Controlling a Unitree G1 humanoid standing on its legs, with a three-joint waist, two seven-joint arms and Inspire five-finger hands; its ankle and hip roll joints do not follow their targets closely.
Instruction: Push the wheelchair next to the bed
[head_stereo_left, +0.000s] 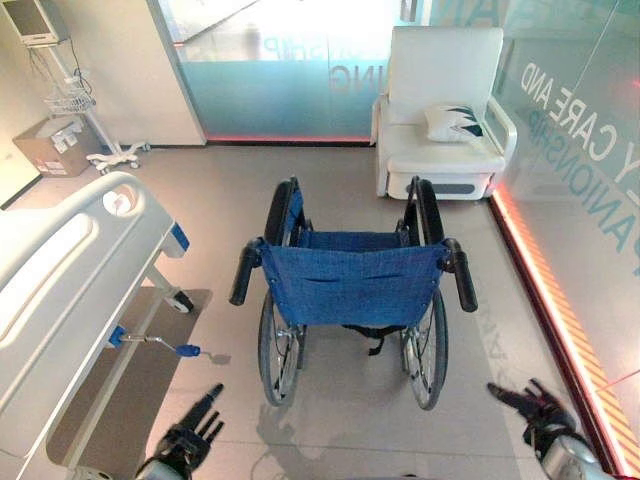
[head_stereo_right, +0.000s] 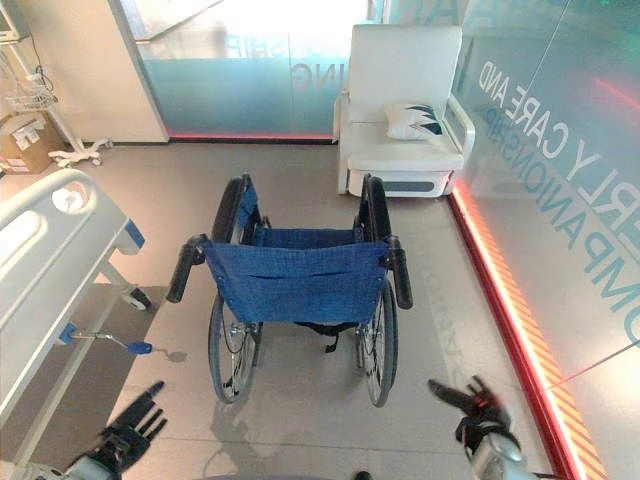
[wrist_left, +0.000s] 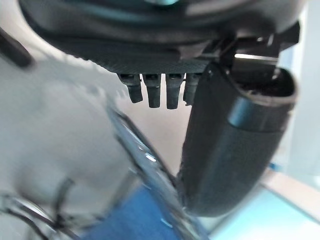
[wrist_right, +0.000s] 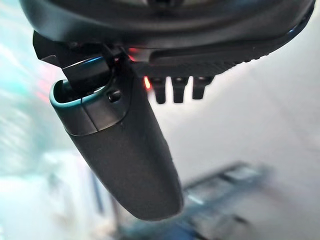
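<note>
Left eye view: wheelchair (head_stereo_left: 352, 285) at frame centre, back toward camera, blue backrest, both push handles free. Bed (head_stereo_left: 60, 290) along left edge, cut off by frame, apart from wheelchair. White armchair (head_stereo_left: 440, 110) with cushion (head_stereo_left: 455, 123) upper right. Left robot hand (head_stereo_left: 190, 435) at bottom left, fingers straight, holding nothing. Right robot hand (head_stereo_left: 535, 408) at bottom right, fingers spread, holding nothing; both well short of handles.

Right eye view: same layout.

Left wrist view: straight fingers, blurred blue below.

Right wrist view: straight thumb, background blurred.
</note>
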